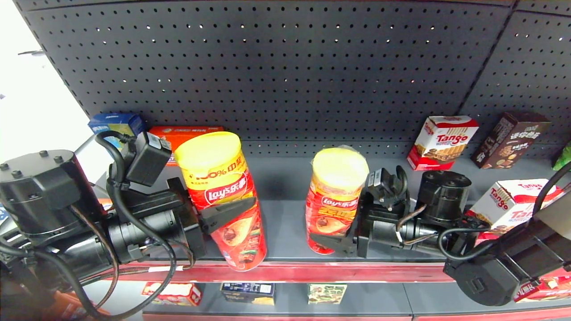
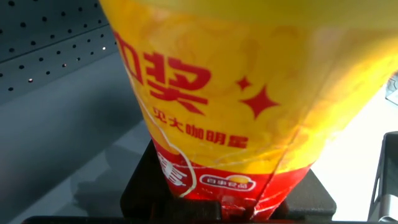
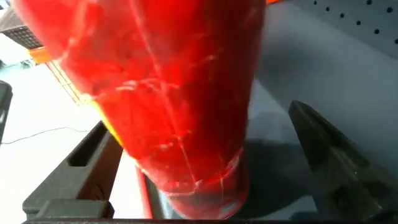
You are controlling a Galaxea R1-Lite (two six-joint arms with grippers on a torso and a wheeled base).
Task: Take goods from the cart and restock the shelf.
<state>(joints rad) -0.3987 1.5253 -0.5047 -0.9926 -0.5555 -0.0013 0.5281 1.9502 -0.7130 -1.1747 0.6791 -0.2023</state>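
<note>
Nine-o'clock chip can (image 1: pixel 218 178): clamped by left gripper (image 1: pixel 225 213). Three-o'clock chip can (image 1: pixel 334 196): right gripper (image 1: pixel 332 243) jaws wide around it. Likely light, slick, crushable; hold mid-body.

free: shelf (image 1: pixel 285 191) between left can (image 1: pixel 221 187) and right can (image 1: pixel 335 196) | blocked: wafer box (image 1: pixel 506 203) far right

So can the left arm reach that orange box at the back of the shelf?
Probably not yet: its hand is shut on the tilted chip can, right in front of the orange box.

Dark pegboard wall (image 1: pixel 285 67) behind, white glare (image 1: pixel 26 89) left.
</note>
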